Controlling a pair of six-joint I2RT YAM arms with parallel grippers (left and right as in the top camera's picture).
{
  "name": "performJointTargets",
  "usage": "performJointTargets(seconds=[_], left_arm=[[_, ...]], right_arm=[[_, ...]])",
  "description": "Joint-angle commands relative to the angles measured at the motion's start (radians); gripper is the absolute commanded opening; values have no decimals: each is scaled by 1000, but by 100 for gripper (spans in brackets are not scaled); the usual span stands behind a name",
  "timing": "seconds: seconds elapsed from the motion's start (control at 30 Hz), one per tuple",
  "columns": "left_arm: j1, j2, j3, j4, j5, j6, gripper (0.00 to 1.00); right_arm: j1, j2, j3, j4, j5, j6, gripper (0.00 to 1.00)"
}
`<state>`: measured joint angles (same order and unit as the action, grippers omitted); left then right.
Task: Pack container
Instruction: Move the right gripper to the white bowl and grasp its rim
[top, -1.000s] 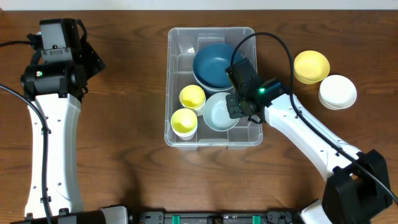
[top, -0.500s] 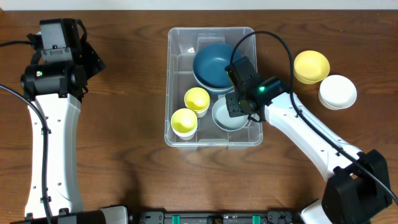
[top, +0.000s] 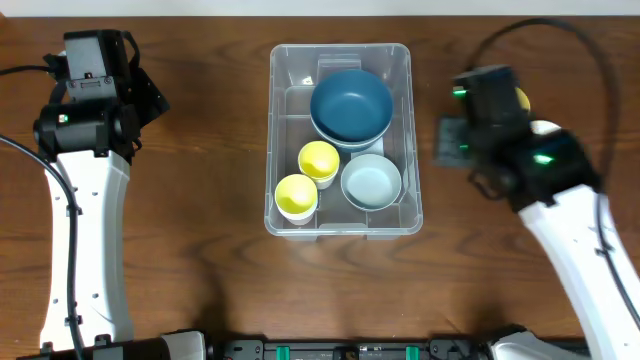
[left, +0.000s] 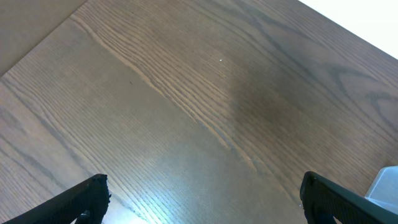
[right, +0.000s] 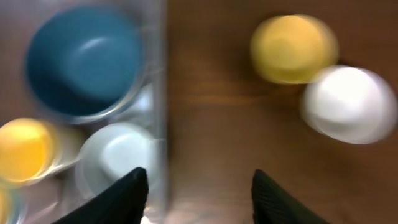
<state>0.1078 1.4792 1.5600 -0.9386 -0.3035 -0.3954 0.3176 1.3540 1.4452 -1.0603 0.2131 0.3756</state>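
- The container (top: 288, 105), a clear plastic bin, sits on the wooden table (top: 200, 200) at about its middle, between the two arms, with its long sides running near to far.
- A dark blue bowl (top: 351, 104) fills the far part of the container, toward the right wall.
- A pale blue bowl (top: 371, 182) lies in the near right part, upright, just beside the dark one.
- Two yellow cups stand in the near left part. One (top: 318, 160) is just left of the pale bowl, and the other (top: 296, 195) is nearer and further left, close against the first.
- The right gripper (right: 199, 199) hangs over bare wood just right of the container's right wall. Its fingers (right: 121, 199) are spread apart with nothing between them, so it is open and empty.
- The right wrist view is blurred. It shows a yellow bowl (right: 292, 48) and a white bowl (right: 348, 104) on the table to the right of the container, side by side and close together.
- From overhead the right arm covers most of those two bowls.
- The left gripper (left: 199, 205) is well off to the left, over bare table. Its fingertips (left: 93, 196) are spread wide and hold nothing.
- A corner of the container shows at the right edge of the left wrist view.
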Motion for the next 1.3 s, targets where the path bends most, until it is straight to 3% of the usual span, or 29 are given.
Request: performJointTargets(seconds=[0.0,0.13,0.37,0.57,0.97,1.27], left_arm=[[4,-2,17,-3,-21,-5,98],[4,-2,17,-3,-21,-5,98],[4,-2,17,-3,-21,-5,98],[4,-2,17,-3,-21,-5,98],[4,-2,17,-3,-21,-5,98],[4,-2,17,-3,-21,-5,98]], right_arm=[[-143,-23,12,-26,60,40,62],[-341,-12,1,-40,17,39,75],[-648,45,-83,35,-129,47,80],[-803,119,-225,189,-241,46,81],[-875,212,-447,524,-368,-18,78],[-874,219,-593,779,-407,-18,81]])
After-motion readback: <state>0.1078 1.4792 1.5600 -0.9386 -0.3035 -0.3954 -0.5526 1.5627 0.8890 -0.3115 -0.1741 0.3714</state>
